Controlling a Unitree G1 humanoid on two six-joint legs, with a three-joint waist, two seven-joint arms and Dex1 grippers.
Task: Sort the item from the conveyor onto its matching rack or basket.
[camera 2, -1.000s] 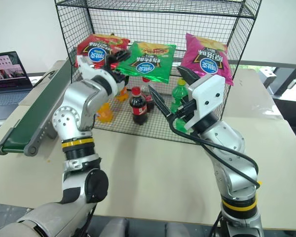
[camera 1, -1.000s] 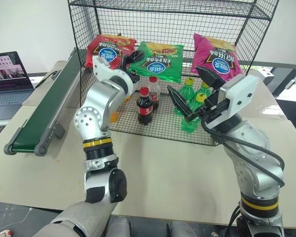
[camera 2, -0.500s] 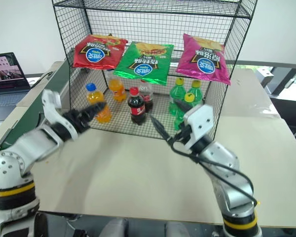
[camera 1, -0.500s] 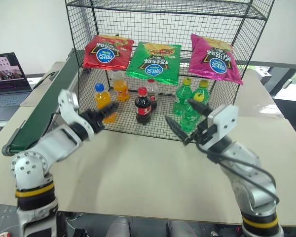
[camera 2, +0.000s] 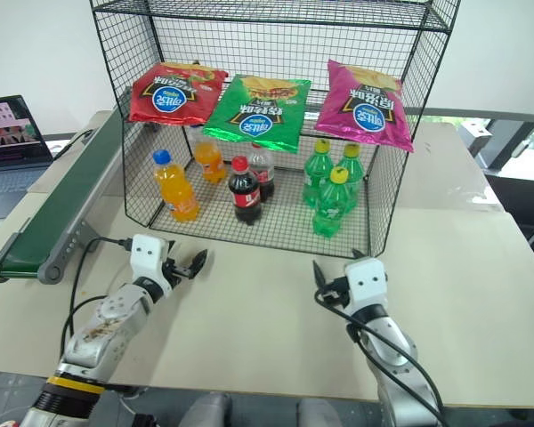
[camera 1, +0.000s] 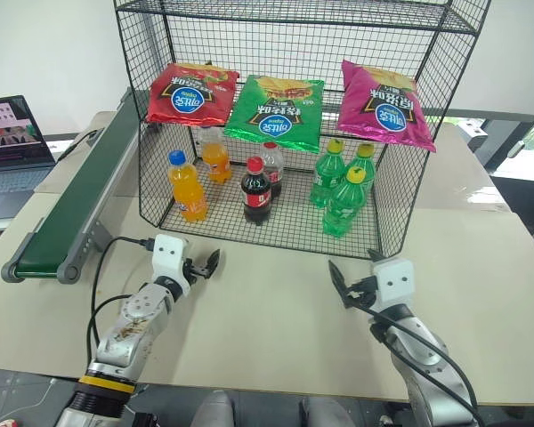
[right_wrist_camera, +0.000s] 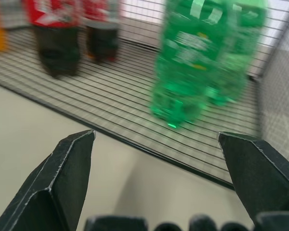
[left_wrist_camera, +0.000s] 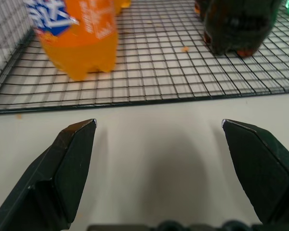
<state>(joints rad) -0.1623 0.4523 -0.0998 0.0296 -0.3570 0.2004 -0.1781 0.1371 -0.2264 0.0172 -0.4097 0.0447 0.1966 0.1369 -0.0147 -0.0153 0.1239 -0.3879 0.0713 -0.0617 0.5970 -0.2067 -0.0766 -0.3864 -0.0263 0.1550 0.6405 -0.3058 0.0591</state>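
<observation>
The green crisp bag [camera 1: 276, 111] lies on the upper mesh shelf of the black wire rack [camera 1: 400, 222], between a red bag and a magenta bag. Along the table's left side runs the dark-green conveyor [camera 1: 78, 206]. My left gripper [camera 1: 203, 265] hovers low over the table just before the rack's front left corner. It is open, and nothing sits between its fingers [left_wrist_camera: 73, 161]. My right gripper [camera 1: 351, 280] is low over the table before the rack's right part, also open and holding nothing, its fingers [right_wrist_camera: 67, 166] spread wide.
The red bag [camera 1: 189, 93] and the magenta bag [camera 1: 383, 102] flank the green one. Orange bottles [camera 1: 187, 187], cola bottles [camera 1: 256, 189] and green bottles [camera 1: 343, 200] stand on the rack's lower shelf. A laptop [camera 1: 13, 133] sits at far left.
Both arms have come down from shelf height to just above the table in front of the rack, and the left wrist has rolled. The green bag stays on the shelf.
</observation>
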